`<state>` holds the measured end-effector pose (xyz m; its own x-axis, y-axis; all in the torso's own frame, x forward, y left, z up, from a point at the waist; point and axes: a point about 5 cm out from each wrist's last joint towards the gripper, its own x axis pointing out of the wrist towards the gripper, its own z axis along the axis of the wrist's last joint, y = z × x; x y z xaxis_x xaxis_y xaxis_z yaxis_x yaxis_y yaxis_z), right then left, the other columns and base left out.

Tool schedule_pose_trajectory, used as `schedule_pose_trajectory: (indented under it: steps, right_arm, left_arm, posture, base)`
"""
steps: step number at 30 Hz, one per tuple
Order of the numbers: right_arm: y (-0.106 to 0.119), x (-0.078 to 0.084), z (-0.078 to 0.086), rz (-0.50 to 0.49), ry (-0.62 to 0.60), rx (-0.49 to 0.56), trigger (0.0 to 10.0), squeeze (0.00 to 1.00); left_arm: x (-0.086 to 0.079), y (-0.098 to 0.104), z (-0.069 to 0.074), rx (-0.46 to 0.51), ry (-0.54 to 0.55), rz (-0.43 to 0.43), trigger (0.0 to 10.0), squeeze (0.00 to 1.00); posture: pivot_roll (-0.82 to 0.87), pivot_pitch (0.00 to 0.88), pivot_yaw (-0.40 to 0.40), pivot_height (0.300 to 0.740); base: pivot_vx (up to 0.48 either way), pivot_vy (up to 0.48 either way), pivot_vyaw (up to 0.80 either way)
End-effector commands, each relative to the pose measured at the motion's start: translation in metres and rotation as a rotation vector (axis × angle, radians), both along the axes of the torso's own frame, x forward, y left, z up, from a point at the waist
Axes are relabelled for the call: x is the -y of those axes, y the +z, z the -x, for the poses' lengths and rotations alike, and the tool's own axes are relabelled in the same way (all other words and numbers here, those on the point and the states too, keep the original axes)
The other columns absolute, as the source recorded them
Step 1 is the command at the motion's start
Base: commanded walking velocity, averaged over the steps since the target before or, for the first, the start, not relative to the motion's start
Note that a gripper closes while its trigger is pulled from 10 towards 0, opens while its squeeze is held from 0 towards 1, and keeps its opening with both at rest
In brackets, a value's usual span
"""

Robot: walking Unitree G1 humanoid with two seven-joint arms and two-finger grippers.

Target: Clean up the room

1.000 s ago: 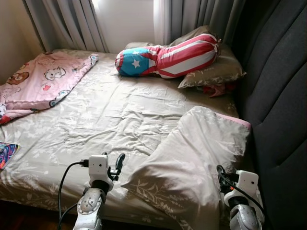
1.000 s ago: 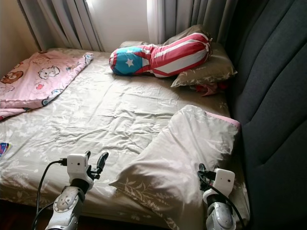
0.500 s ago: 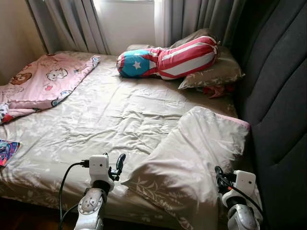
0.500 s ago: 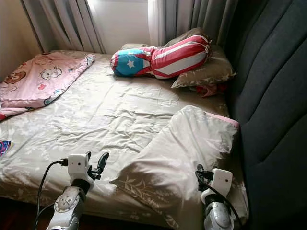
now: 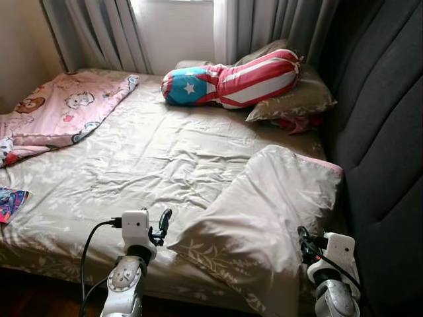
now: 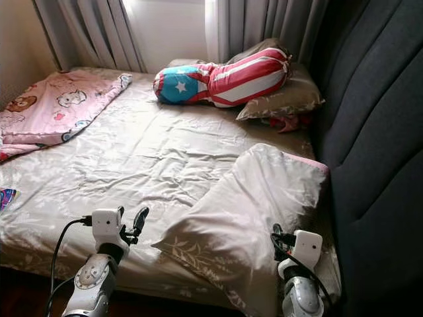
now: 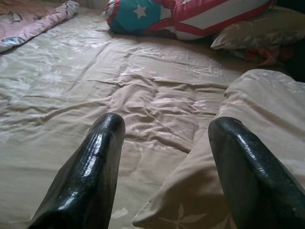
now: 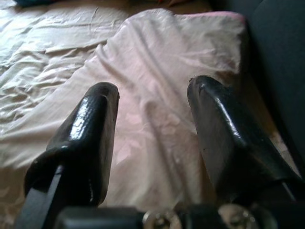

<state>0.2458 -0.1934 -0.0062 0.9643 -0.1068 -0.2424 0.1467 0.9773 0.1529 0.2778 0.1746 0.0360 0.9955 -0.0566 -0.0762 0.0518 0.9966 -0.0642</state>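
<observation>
A large beige floral pillow lies askew on the near right part of the bed, its pink edge against the headboard. My left gripper hovers open just left of the pillow's near corner; in the left wrist view its fingers frame the wrinkled sheet and the pillow's edge. Over the pillow's near right side, my right gripper is open too, with the pillow right in front of it. A red, white and blue star bolster rests on a second beige pillow at the far end.
A pink cartoon blanket lies crumpled at the far left of the bed. A colourful flat item sits at the bed's left edge. The dark grey padded headboard walls off the right side. Grey curtains hang behind.
The whole picture has shifted slightly, so the camera moved a little. Both grippers keep the same open pose beside the pillow.
</observation>
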Motion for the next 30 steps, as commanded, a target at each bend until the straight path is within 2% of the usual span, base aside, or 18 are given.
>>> schedule_pose_trajectory:
  steps: [1, 4, 30]
  right_arm:
    - [-0.0001, -0.0022, -0.0003, 0.001, 0.003, -0.014, 10.0, 0.0]
    - [-0.0005, -0.0029, 0.0012, 0.002, 0.004, -0.007, 10.0, 0.0]
    - [-0.0042, -0.0105, 0.0039, -0.026, 0.017, -0.022, 10.0, 0.0]
  left_arm:
    - [0.0014, 0.0018, 0.0001, -0.002, -0.005, 0.001, 10.0, 0.0]
    - [0.0023, 0.0012, 0.0008, -0.006, -0.007, 0.0, 10.0, 0.0]
    - [0.0041, 0.0034, 0.0013, -0.021, -0.031, -0.005, 10.0, 0.0]
  posture:
    - [-0.08, 0.0, -0.042, 0.681]
    - [-0.08, 0.0, -0.042, 0.666]
    - [-0.07, 0.0, -0.028, 0.666]
  base:
    - [0.0, 0.0, 0.0]
    - [0.0, 0.0, 0.0]
    - [0.0, 0.0, 0.0]
